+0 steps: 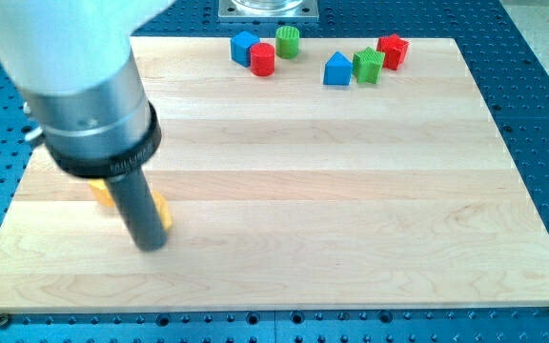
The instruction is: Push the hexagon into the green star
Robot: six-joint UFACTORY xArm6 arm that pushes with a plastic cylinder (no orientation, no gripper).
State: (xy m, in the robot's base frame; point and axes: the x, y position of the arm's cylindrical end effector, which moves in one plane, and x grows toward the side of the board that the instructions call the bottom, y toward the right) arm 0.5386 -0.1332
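Note:
The green star (368, 65) sits near the view's top, right of centre. A red block (393, 50) that looks like a star lies just up and right of it, almost touching. My tip (151, 246) rests on the board at the view's lower left, far from both. Yellow block parts (163, 211) show on both sides of the rod just above the tip, and their shape is hidden.
A blue triangular block (337, 70) sits just left of the green star. Further left are a blue cube (245, 48), a red cylinder (262, 59) and a green cylinder (287, 42). The wooden board (332, 210) lies on a blue perforated table.

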